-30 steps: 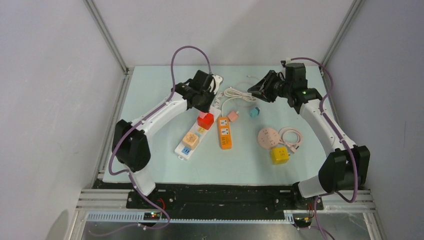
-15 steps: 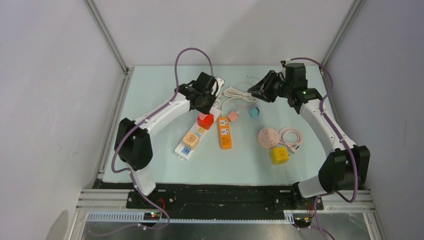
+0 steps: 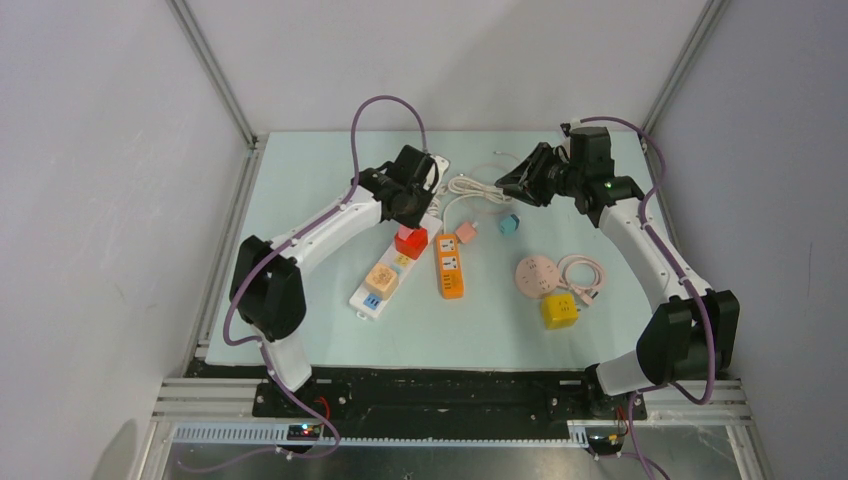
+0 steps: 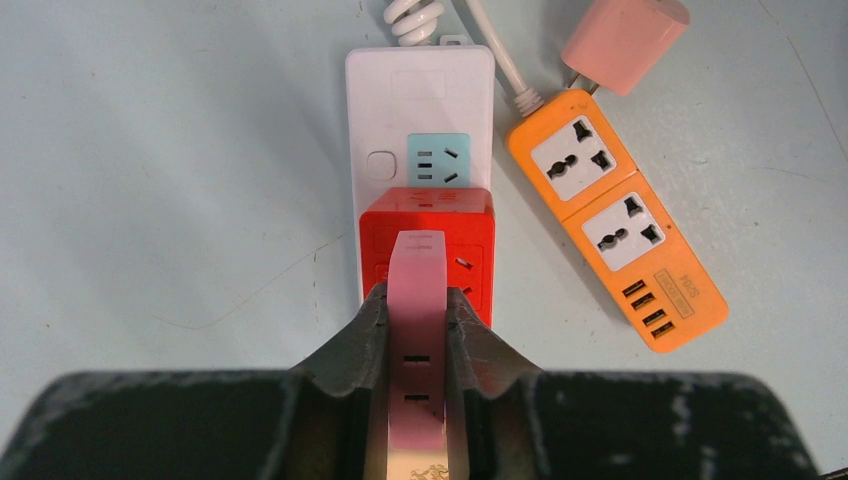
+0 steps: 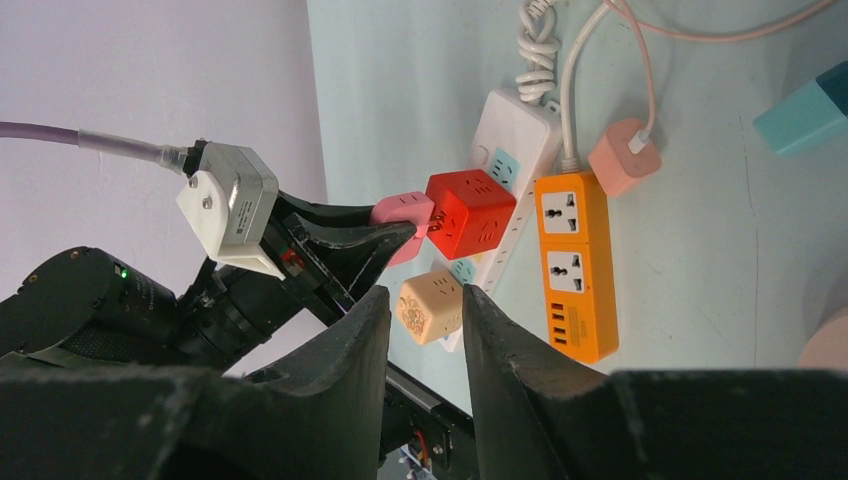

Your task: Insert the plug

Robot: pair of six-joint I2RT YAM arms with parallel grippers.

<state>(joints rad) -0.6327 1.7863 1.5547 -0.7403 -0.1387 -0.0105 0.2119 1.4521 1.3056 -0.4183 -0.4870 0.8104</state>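
Pink plug (image 4: 420,265) is clamped in the left gripper (image 4: 415,300) against the red adapter (image 4: 470,225). Little is changed since a second ago, so insertion is judged unfinished.

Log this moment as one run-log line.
left jaws: shut on pink plug | pink plug: at red cube adapter on white power strip, seating unclear | right jaws: open, empty

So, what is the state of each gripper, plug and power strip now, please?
left gripper: shut on pink plug.
pink plug: held, tip against the red cube; whether seated, cannot tell.
red cube: sitting on white power strip.
orange power strip: both sockets free.
right gripper: open, empty.
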